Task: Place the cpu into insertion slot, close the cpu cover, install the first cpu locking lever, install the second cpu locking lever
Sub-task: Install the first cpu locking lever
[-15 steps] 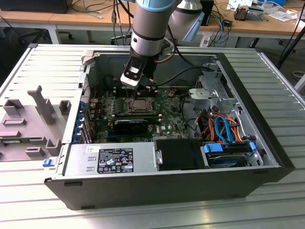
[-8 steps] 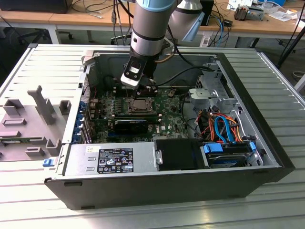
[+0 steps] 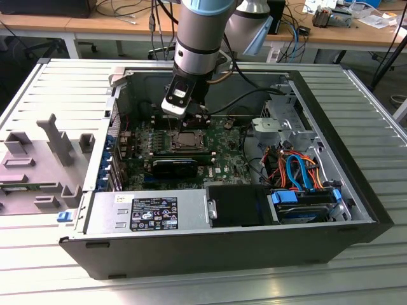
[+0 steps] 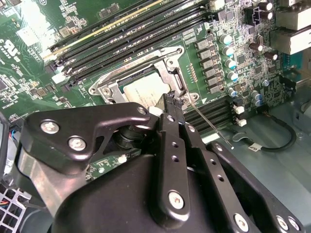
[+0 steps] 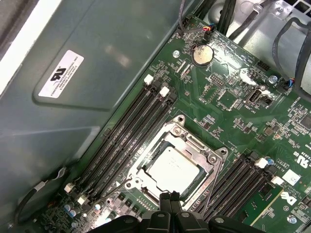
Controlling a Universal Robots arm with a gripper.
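cpu (image 5: 172,170) sits in the insertion slot (image 3: 186,140), silver top up, with the cpu cover (image 5: 197,145) lying flat over it — the first two steps look done. The levers are the open item: one thin lever rod (image 4: 206,119) angles out from the slot's corner and looks unlatched; the other can't be judged. The gripper (image 5: 170,196) is at the slot's edge just beside that rod, fingertips together, nothing seen between them. Labels: a white sticker (image 5: 63,73) on the case wall (image 5: 121,43), a black sticker (image 3: 152,216) on the power supply (image 3: 105,213) at the case's near side, and white print on the motherboard (image 5: 233,97) — text too small to tell.
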